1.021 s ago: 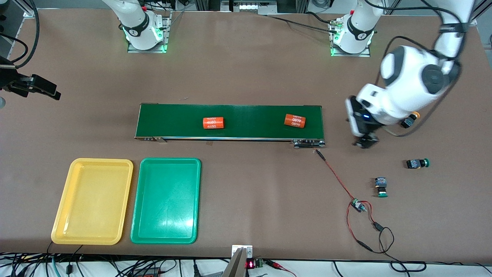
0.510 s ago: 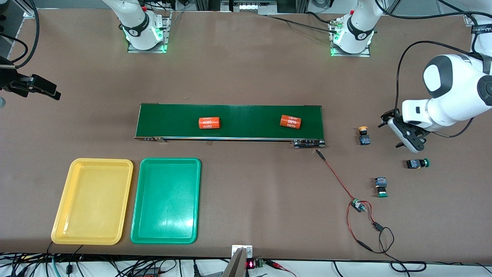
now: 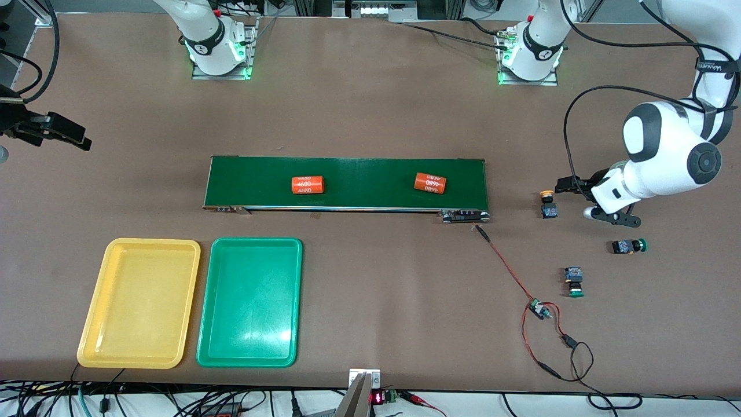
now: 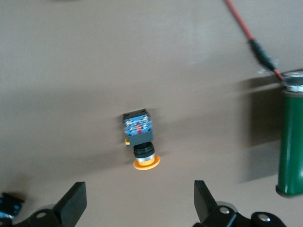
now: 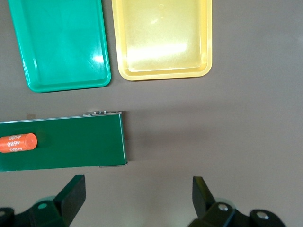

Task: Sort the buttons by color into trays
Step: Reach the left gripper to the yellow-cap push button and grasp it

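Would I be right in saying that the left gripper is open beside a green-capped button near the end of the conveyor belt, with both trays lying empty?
Nearly: the cap is yellow-orange, not green. The left wrist view shows the yellow-orange button lying on the table ahead of the open left gripper. The rest holds: it lies near the end of the conveyor belt, and the yellow tray and green tray lie empty.

high front camera; wrist cameras face tabletop

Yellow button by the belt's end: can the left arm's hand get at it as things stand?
Probably yes. The left hand is open and low beside the yellow button, which lies alone on bare table; the left wrist view shows it lined up between the fingers, with nothing between.
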Robot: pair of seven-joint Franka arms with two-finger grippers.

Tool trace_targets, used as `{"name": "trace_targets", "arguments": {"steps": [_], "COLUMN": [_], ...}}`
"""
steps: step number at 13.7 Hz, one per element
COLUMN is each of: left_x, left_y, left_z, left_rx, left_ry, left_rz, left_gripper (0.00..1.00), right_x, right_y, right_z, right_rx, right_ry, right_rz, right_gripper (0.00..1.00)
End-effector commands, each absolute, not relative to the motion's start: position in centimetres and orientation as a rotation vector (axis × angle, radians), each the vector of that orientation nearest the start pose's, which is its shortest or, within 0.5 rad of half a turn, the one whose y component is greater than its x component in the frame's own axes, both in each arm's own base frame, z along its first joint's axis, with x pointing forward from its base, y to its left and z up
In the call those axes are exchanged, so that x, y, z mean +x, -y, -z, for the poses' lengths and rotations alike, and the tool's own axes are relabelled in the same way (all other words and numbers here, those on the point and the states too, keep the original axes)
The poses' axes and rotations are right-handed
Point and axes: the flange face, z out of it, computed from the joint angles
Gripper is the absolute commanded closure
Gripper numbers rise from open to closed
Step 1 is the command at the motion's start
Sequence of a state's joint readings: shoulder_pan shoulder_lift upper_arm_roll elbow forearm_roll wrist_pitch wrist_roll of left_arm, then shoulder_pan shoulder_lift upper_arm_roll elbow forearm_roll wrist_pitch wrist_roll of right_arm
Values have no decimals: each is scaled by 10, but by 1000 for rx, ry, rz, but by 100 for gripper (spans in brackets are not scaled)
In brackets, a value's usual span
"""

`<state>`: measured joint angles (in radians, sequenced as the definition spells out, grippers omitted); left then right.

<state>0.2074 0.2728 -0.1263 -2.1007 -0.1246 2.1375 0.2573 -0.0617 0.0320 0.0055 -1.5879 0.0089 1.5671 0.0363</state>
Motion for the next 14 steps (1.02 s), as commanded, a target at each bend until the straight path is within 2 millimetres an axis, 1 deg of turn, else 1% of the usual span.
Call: {"name": "trace_targets", "arguments": {"steps": [1,2,3,5,6,7,8,9,11,14], "left_x": [553,553,554,556,557,557,559,560,560,559], "left_y": [-41,-37,-34,-34,-34,-35,-35,-35,-35,-34], "left_z": [-255,-251,-245,-224,-218,-214,-214,-206,-192,-181], "left_rx": [-3260,-3252,-3251,-3251,-3252,-3254,-3256,-3250,-3248,-3249], "left_ry": [44,103,108,114,117,102,72,26,31,41], "left_rz": [-374,-384,-387,-372,-362,-351,-332,-321,-318,-344], "left_gripper": [0,0,0,0,0,0,0,0,0,0], "right_x": [562,562,562,562,562,562,562,562,562,562], "right_y": [31,31,31,31,31,31,31,31,31,31], "right_z": [-602,-602,-602,-602,-602,-602,-602,-602,-602,-602], "right_rx": [-3110,-3110,-3110,-3110,-3111,-3111,-3111,-3111,-3111,-3111], "right_ry": [-146,-146,-146,-146,-146,-146,-146,-146,-146,-146], "right_rz": [-71,-71,-71,-71,-69,-69,-69,-69,-69,-69], "right_gripper": [0,0,0,0,0,0,0,0,0,0]}}
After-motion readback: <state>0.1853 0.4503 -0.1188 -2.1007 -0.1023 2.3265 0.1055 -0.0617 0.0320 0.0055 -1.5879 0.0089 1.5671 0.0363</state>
